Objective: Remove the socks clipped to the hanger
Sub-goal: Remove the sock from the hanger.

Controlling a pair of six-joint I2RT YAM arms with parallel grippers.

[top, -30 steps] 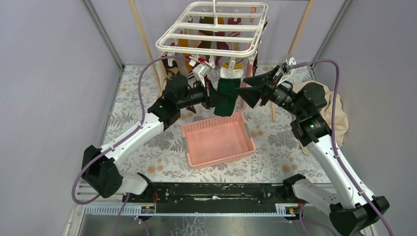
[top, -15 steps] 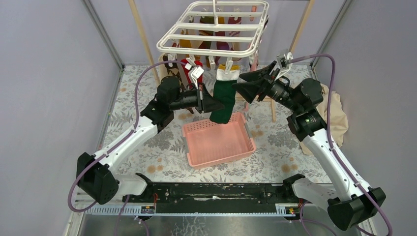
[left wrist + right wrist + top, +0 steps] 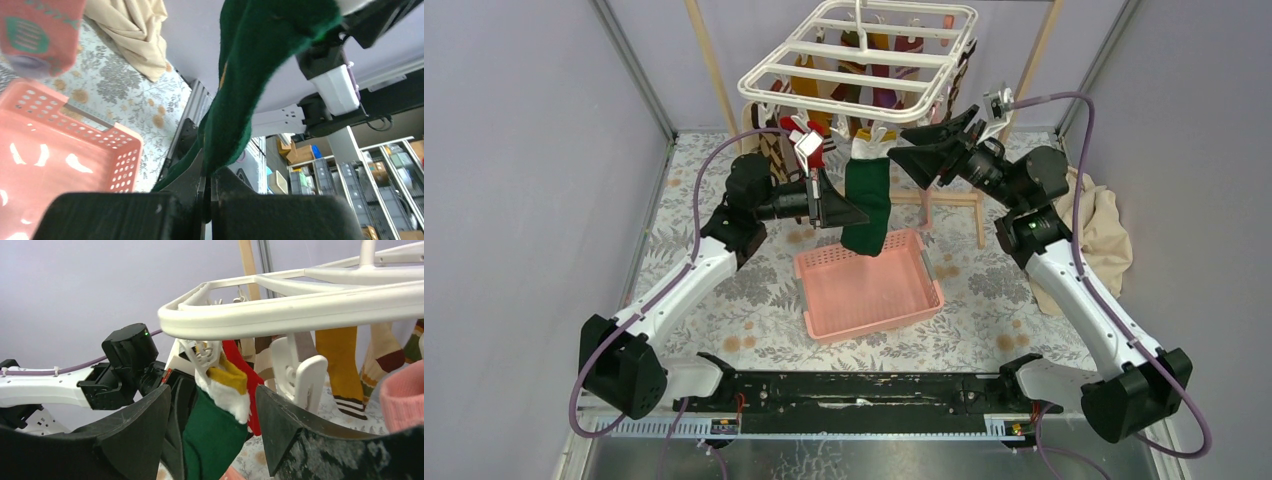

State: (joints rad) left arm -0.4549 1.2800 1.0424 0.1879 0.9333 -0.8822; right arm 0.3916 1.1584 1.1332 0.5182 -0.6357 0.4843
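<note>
Clamped on the green sock [image 3: 867,200], the left gripper [image 3: 858,214] has tugged it taut; the right gripper [image 3: 900,143] (jaws apart) has risen to the clip [image 3: 871,133], so release looks close

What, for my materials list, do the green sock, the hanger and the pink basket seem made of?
Green sock: soft, matte knit or fleece-like fabric, fuzzy at the edges, with a fluffy white cuff. Hanger: smooth, slightly glossy white moulded plastic, likely. Pink basket: plastic, judging by its evenly perforated walls.
</note>
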